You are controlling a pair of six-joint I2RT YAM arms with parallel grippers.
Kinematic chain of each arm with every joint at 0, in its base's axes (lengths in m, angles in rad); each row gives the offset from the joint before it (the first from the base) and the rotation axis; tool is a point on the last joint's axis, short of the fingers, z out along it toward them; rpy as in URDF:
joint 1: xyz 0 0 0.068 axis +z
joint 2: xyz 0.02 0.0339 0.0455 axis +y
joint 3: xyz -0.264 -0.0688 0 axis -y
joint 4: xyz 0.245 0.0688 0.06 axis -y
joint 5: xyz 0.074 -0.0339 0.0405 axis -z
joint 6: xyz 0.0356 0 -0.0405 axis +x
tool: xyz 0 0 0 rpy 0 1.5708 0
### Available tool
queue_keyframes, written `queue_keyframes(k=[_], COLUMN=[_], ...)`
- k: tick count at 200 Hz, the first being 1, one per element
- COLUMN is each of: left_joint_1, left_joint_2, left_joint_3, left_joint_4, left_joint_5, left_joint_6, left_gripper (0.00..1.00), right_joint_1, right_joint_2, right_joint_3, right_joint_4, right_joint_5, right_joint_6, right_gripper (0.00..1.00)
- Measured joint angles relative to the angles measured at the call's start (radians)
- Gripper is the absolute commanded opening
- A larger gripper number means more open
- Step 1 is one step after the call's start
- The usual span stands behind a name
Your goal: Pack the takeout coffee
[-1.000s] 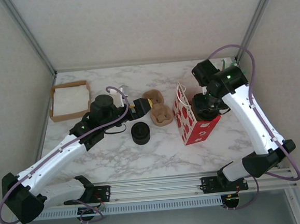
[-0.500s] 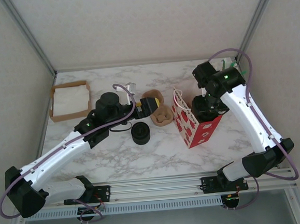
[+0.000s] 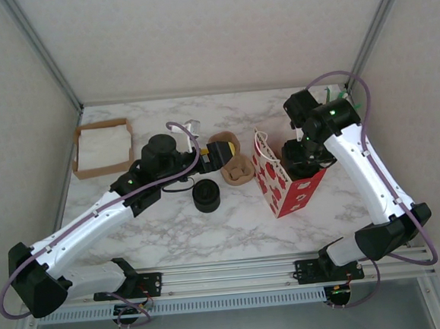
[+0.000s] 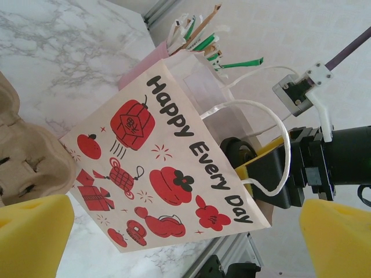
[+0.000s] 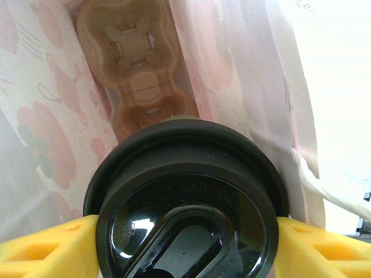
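The takeout coffee [image 5: 188, 214] shows its round black lid, and my right gripper [image 5: 185, 243] is shut on it between yellow fingers [image 5: 40, 246]. It hangs inside the red-and-white paper bag [image 3: 286, 186], above a brown cardboard carrier [image 5: 133, 63] lying on the bag's bottom. From above, my right gripper [image 3: 299, 158] sits in the bag's open mouth. My left gripper [image 3: 213, 156] is open and holds nothing, just left of the bag and over the loose cardboard carriers [image 3: 235, 167]. In the left wrist view the bag [image 4: 168, 174] faces its yellow fingertips [image 4: 29, 231].
A squat black stack of lids [image 3: 205, 195] stands near the left arm. A cardboard tray of napkins [image 3: 103, 147] sits at the far left. A pink holder of sticks and straws [image 4: 191, 35] stands behind the bag. Metal frame posts bound the table.
The left arm has moved right, toward the carriers and the bag. The right gripper and the bag shifted slightly a second ago and have stayed put since.
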Motion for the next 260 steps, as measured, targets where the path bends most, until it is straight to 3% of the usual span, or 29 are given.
queue_keyframes(k=[145, 260], left_joint_1=[-0.022, -0.106], left_joint_2=[-0.004, -0.003], left_joint_3=[0.0, 0.006], left_joint_4=[0.01, 0.048], left_joint_5=[0.001, 0.001], left_joint_6=[0.0, -0.001], left_gripper=[0.93, 0.91], right_joint_1=[-0.006, -0.008], right_joint_2=[0.011, 0.029], right_joint_3=[0.0, 0.0], right_joint_4=[0.0, -0.008], right_joint_5=[0.0, 0.002], right_joint_6=[-0.008, -0.009], right_gripper=[0.7, 0.7])
